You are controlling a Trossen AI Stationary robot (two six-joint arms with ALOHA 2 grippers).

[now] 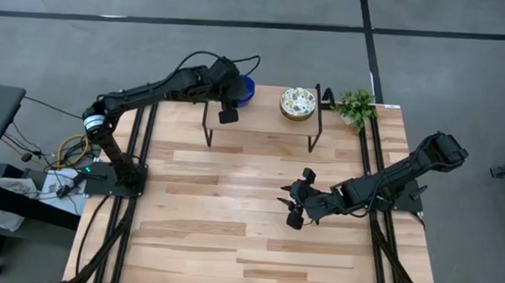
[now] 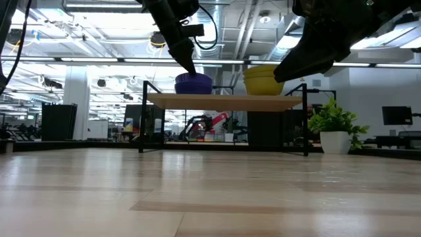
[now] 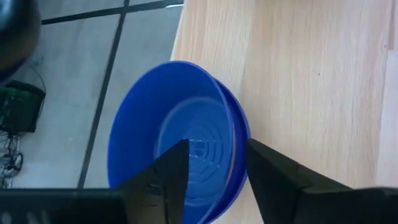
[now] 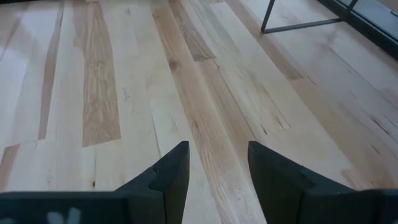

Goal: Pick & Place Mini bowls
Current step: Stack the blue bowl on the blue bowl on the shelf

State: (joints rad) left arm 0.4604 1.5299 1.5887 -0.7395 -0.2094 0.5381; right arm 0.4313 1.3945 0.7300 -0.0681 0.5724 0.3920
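Observation:
A stack of cobalt blue mini bowls [image 1: 248, 89] stands at the left end of a small raised wooden shelf [image 1: 263, 116] at the table's far side. It also shows in the low view [image 2: 193, 83] and the left wrist view [image 3: 180, 130]. A stack of speckled bowls [image 1: 297, 103] stands at the shelf's right end. My left gripper [image 3: 217, 155] is open and points down over the blue stack's rim, one finger over the inside and one outside. My right gripper [image 1: 294, 199] is open and empty above the bare table's middle right [image 4: 217, 162]. My left gripper's fingers [image 3: 169, 177] stand on either side of the blue stack's rim [image 3: 239, 134], coming from above and pointing down. I cannot tell whether they touch the rim. The bowls sit upright on the shelf.
A small green potted plant [image 1: 356, 106] stands at the table's far right corner, beside the shelf's right legs. The shelf stands on thin black legs [image 4: 292, 25]. Bare wooden table [image 1: 229, 237] lies between the shelf and the near edge.

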